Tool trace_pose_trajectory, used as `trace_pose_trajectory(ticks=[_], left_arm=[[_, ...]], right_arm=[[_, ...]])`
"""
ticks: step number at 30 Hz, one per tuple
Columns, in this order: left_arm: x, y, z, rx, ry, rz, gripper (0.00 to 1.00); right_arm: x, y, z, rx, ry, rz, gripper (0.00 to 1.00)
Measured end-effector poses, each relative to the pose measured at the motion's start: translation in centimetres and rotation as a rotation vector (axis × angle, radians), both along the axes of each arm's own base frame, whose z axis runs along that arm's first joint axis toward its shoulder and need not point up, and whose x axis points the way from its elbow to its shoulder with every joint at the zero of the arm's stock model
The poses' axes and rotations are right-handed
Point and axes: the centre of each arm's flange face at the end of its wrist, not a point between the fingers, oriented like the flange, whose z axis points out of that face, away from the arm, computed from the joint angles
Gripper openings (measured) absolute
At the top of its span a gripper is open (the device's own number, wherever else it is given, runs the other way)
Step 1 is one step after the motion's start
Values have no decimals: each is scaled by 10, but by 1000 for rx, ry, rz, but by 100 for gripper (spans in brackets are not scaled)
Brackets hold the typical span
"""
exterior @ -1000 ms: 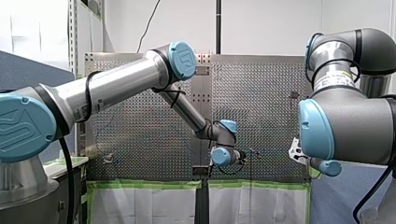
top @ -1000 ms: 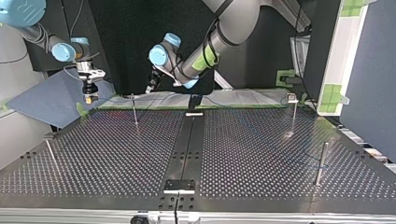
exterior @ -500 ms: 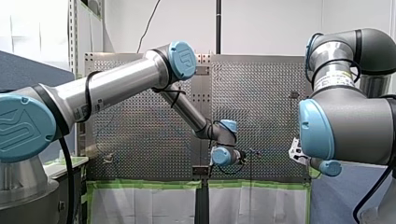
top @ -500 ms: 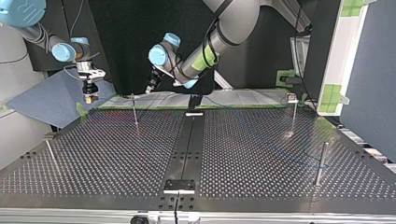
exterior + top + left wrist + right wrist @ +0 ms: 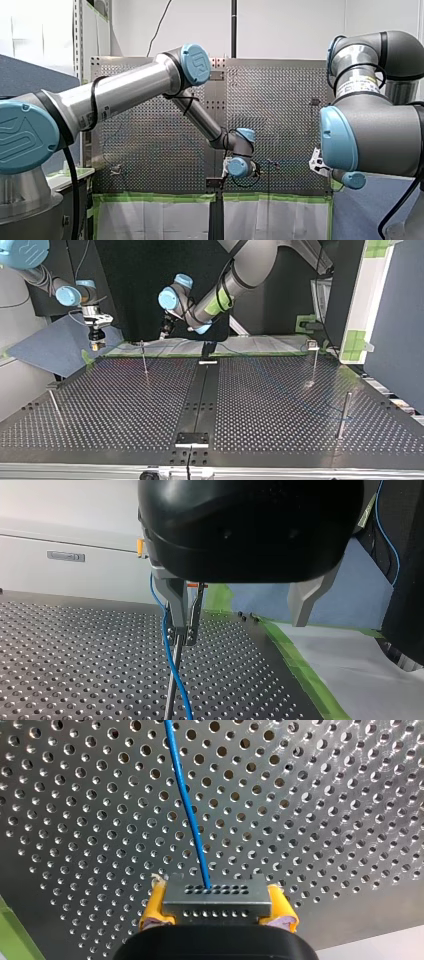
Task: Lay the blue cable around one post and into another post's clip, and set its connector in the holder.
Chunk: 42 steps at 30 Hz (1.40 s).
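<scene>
In the right wrist view my right gripper (image 5: pixel 217 907) has its yellow pads shut on a grey perforated connector (image 5: pixel 216 894). The blue cable (image 5: pixel 187 805) leads away from it over the perforated plate. In the top view that gripper (image 5: pixel 95 344) hangs past the table's far left corner. My left gripper (image 5: pixel 240 625) is black with metal fingers and stands open. One of its fingers (image 5: pixel 175 602) is right beside a clip-topped post (image 5: pixel 186 630). The cable (image 5: pixel 175 672) runs down along this post. In the top view the left gripper (image 5: pixel 164 333) hovers near the far post (image 5: pixel 144 360).
Other posts stand on the table: one with a clip (image 5: pixel 314 360) at the top view's far right, a plain one (image 5: pixel 344 415) nearer on the right, and a leaning one (image 5: pixel 54 405) at the left. A dark centre strip carries a block (image 5: pixel 192 439) near the front edge. Green tape (image 5: pixel 300 675) edges the plate.
My left wrist has shifted slightly beside the far post. My right arm and the connector have not moved.
</scene>
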Motion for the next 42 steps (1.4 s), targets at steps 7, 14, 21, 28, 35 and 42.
trace_pose_trajectory(ticks=[7, 14, 21, 28, 35, 42], left_arm=[[0, 0, 0, 1, 0, 0, 100], [0, 0, 0, 1, 0, 0, 100], [1, 1, 0, -2, 3, 5, 100], [5, 7, 1, 6, -1, 49, 100], [4, 7, 5, 44, -30, 66, 100], [-1, 0, 18, 67, -57, 33, 100]], right_arm=[[0, 0, 0, 0, 1, 0, 0], [0, 0, -1, 1, 1, 0, 0], [0, 1, -2, 2, 1, 1, 0], [2, 1, -2, 3, 2, 2, 0], [2, 1, -2, 2, 2, 2, 0], [2, 1, -3, 0, 1, 2, 0]])
